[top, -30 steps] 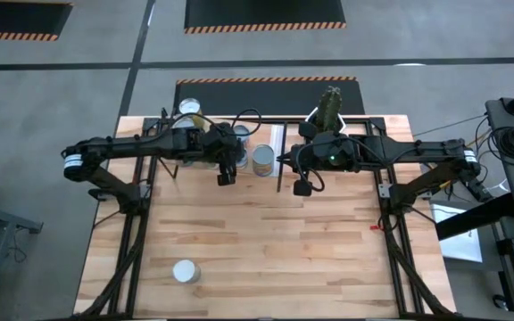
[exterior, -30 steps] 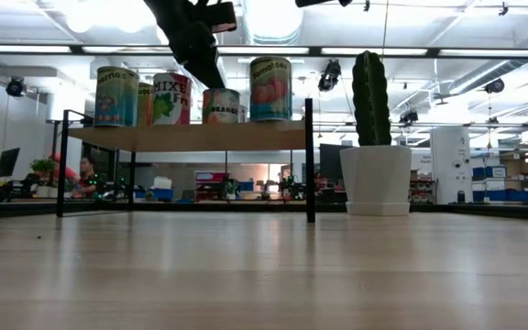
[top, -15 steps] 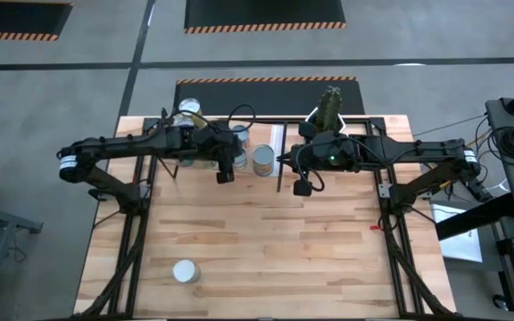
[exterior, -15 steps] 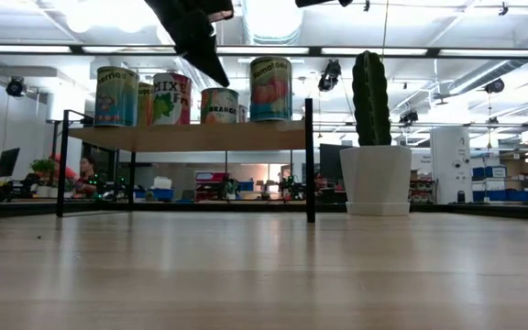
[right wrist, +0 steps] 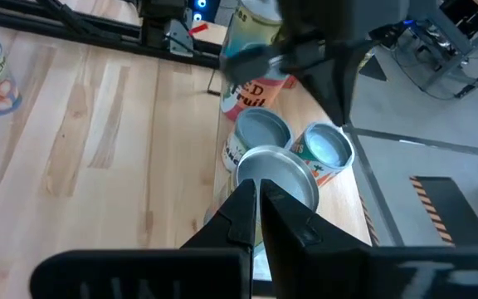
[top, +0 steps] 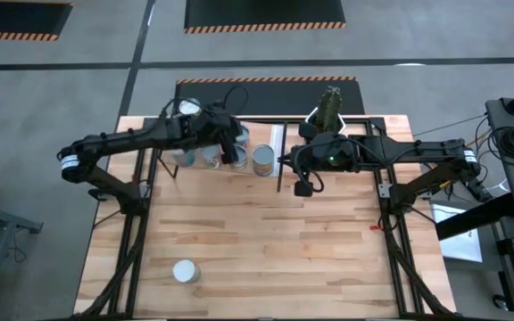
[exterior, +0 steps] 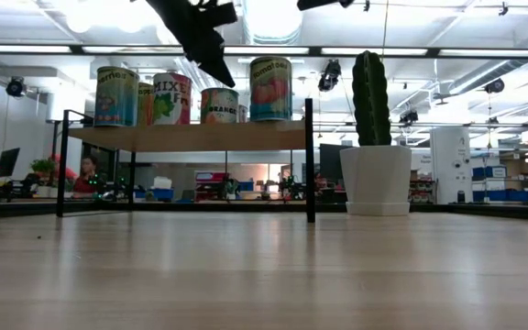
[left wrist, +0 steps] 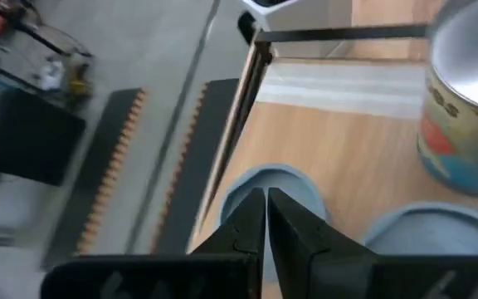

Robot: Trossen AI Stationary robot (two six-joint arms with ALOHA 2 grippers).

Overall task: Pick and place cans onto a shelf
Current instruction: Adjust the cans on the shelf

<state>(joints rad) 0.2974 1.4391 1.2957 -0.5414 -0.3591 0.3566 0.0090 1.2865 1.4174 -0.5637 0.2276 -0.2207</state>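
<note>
Several cans stand upright on the shelf at the table's far edge, among them an orange-labelled can and a taller can. One more can stands alone on the tabletop near the front left. My left gripper is shut and hovers just above the silver tops of the shelf's cans, slanting down, with nothing between its fingers. My right gripper is shut too. It hangs in the air right of the shelf's cans and holds nothing.
A cactus in a white pot stands at the far edge, right of the shelf. The shelf's black posts frame the cans. Bare wood planks cover the middle and near part of the table.
My left gripper has moved toward the table's far edge and a little up, over the cans on the shelf, and has tipped closer to level. It has stayed shut. The cans have kept their places.
</note>
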